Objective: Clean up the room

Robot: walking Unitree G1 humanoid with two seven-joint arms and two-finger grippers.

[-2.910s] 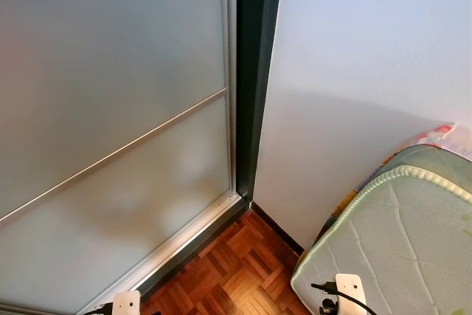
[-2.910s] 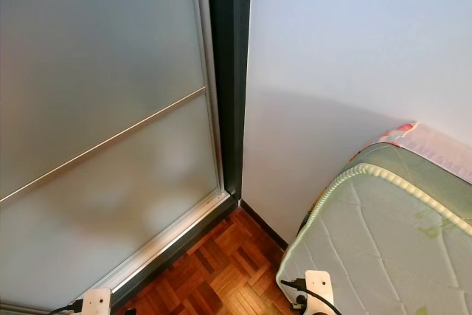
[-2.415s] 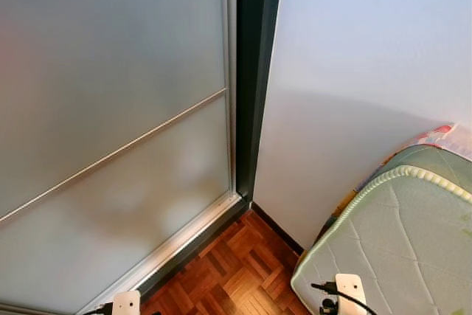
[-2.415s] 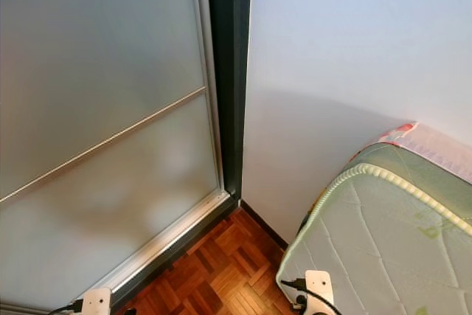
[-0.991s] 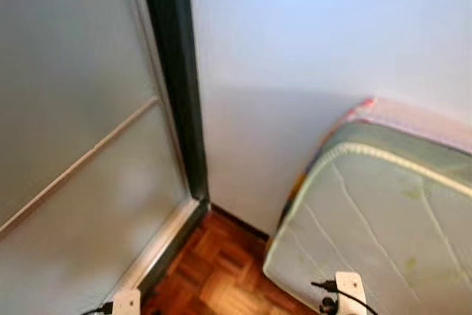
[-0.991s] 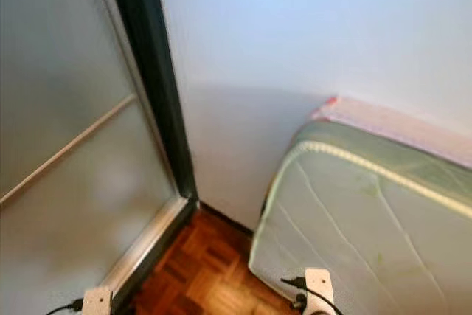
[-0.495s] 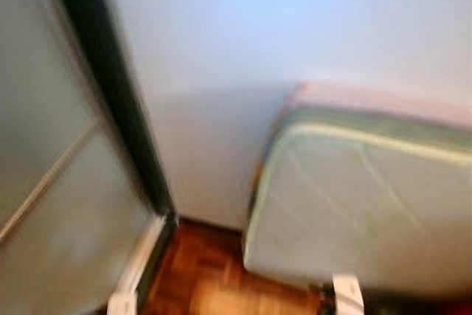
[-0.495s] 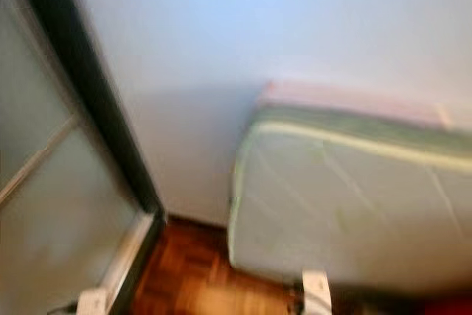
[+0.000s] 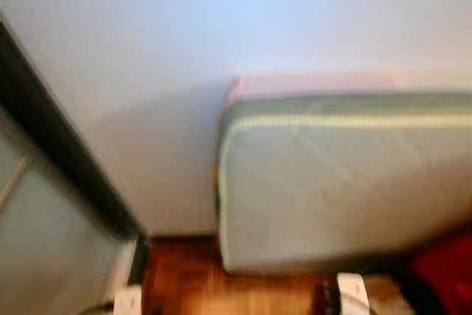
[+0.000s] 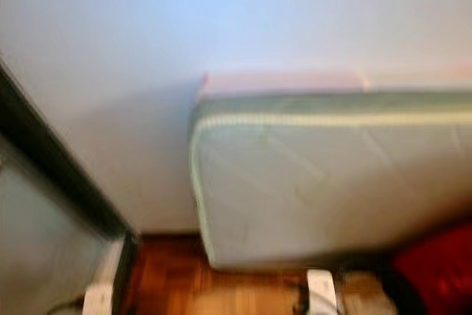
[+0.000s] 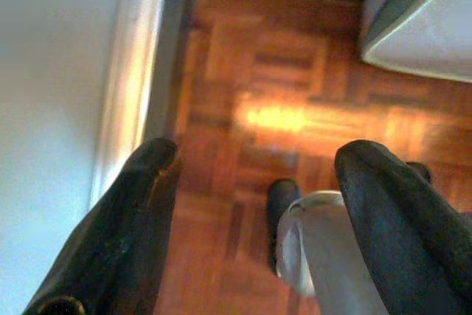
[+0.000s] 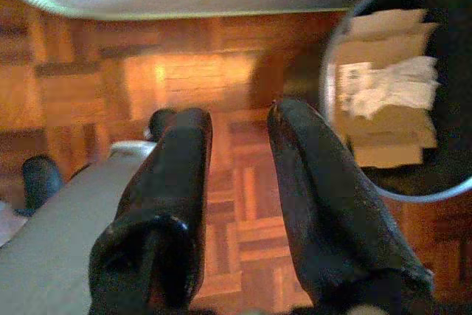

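Both arms hang low over the parquet floor point(image 11: 280, 71). My left gripper point(image 11: 258, 154) is open, its fingers wide apart with floor and my own leg and foot showing between them. My right gripper point(image 12: 237, 119) is open by a narrower gap and holds nothing. Beside the right gripper stands a round dark bin point(image 12: 451, 12) holding cardboard pieces point(image 12: 383, 119) and crumpled white paper point(image 12: 391, 86). In the blurred eye views, a pale green mattress point(image 9: 332, 182) lies against the white wall, with a pink edge along its top.
A dark door frame point(image 9: 51, 153) and a frosted glass panel point(image 9: 37, 256) stand at the left. Something red point(image 9: 442, 271), too blurred to name, sits at the lower right below the mattress. My own leg and foot point(image 11: 284, 197) show under the left gripper.
The camera has swung to the right: the glass door has slid to the left edge, the mattress now spans the middle, and a red thing has come into view. The picture has blurred.
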